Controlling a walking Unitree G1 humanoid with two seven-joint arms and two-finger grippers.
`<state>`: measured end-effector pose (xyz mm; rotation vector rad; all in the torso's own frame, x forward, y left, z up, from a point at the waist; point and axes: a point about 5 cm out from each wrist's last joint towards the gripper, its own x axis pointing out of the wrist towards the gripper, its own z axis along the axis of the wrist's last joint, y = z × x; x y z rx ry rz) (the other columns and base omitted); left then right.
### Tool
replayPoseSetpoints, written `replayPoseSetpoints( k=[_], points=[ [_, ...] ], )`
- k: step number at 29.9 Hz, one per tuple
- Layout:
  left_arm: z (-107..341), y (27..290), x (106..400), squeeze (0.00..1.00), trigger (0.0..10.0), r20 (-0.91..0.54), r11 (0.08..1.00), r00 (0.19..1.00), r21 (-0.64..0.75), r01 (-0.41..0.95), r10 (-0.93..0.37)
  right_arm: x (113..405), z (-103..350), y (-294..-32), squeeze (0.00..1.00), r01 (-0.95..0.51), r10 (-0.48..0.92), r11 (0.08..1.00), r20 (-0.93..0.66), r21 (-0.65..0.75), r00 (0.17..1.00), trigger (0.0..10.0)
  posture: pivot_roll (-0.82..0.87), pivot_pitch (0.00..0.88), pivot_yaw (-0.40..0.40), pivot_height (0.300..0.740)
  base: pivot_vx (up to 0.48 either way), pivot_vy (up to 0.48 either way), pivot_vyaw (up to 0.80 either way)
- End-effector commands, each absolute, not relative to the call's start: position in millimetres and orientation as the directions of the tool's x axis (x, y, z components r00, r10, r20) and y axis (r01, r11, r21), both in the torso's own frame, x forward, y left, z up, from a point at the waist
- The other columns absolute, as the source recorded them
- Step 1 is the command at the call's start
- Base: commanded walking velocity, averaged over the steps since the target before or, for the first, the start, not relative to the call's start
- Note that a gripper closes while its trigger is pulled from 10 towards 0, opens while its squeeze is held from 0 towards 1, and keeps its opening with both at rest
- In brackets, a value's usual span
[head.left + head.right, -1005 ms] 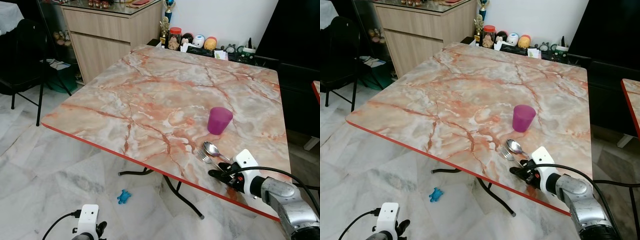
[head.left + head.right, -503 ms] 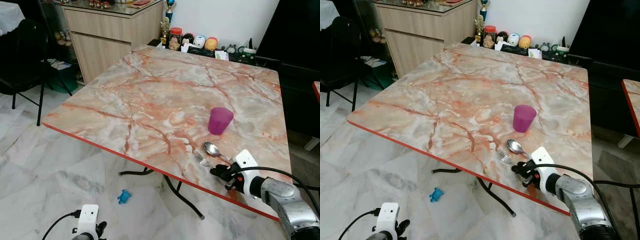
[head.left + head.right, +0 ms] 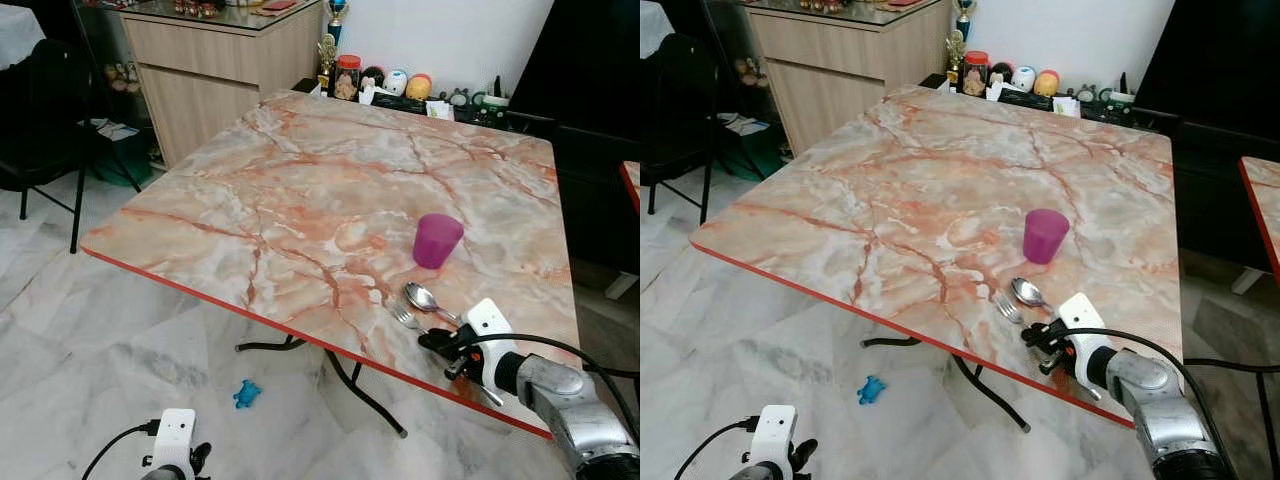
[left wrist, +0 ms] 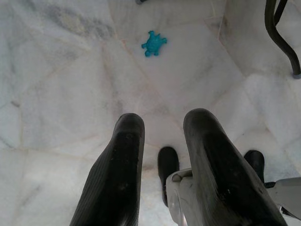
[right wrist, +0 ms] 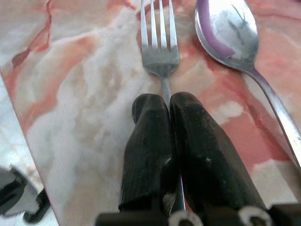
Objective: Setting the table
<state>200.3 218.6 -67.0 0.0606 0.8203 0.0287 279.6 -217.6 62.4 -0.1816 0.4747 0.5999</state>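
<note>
Hanging low over the white floor, the left pincer (image 4: 162, 136) had its two black fingers a little apart and held nothing. A small blue toy (image 4: 154, 43) lay on the floor well ahead of it. Over on the bench (image 3: 300, 190), near the red front edge, the right pincer (image 5: 164, 106) was squeezed tight on the handle of a fork (image 5: 159, 40). A spoon (image 5: 230, 33) lay just beside the fork. A purple cup (image 3: 438, 240) stood farther ahead of that pincer.
</note>
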Motion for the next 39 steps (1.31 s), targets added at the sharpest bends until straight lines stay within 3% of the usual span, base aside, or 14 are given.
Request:
replayPoseSetpoints(
  k=[1,7,13,14,16,19,24,32,39],
  points=[
    [-68,218,199,0.0,10.0,-0.737,0.997,0.674,0.073,0.004,0.051,286,70,-203,0.0,-0.575,0.51,0.817,-0.409,-0.047,0.757,10.0,0.12,0.0,-0.035,0.728,0.0,0.0,0.0],
    [-68,219,198,0.0,10.0,-0.73,0.997,0.68,0.077,-0.014,0.066,287,84,-175,0.0,-0.583,0.561,0.813,-0.246,-0.018,0.79,10.0,0.11,0.0,-0.034,0.728,0.0,0.0,0.0],
    [-68,221,197,0.0,10.0,-0.726,0.996,0.683,0.086,-0.022,0.078,289,94,-170,0.0,-0.549,0.531,0.832,-0.172,-0.081,0.83,10.0,0.11,0.0,-0.038,0.728,0.0,0.0,0.0],
    [-68,221,196,0.0,10.0,-0.726,0.996,0.683,0.088,-0.024,0.081,292,97,-171,0.0,-0.51,0.494,0.852,-0.148,-0.114,0.857,10.0,0.11,0.0,-0.039,0.728,0.0,0.0,0.0],
    [-69,221,195,0.0,10.0,-0.727,0.995,0.681,0.094,-0.025,0.086,304,112,-181,0.0,-0.242,0.247,0.945,-0.002,-0.218,0.969,10.0,0.11,0.0,-0.044,0.728,0.0,0.0,0.0],
    [-69,220,196,0.0,10.0,-0.723,0.995,0.685,0.096,-0.027,0.088,304,131,-190,0.0,-0.037,0.072,0.974,0.152,-0.222,0.986,10.0,0.12,0.0,-0.047,0.728,0.0,0.0,0.0],
    [-68,222,196,0.0,10.0,-0.717,0.995,0.69,0.097,-0.037,0.096,298,151,-189,0.0,0.077,-0.025,0.983,0.292,-0.167,0.956,10.0,0.12,0.0,-0.046,0.728,0.0,0.0,0.0],
    [-68,221,197,0.0,10.0,-0.718,0.994,0.689,0.103,-0.034,0.098,297,122,-186,0.0,0.129,-0.109,0.988,0.21,-0.084,0.971,10.0,0.12,0.0,-0.048,0.728,0.0,0.0,0.0],
    [-67,221,199,0.0,10.0,-0.714,0.993,0.695,0.121,-0.004,0.09,301,131,-193,0.0,0.2,-0.178,0.978,0.246,-0.066,0.953,10.0,0.11,0.0,-0.043,0.728,0.0,-0.089,0.0]
  ],
)
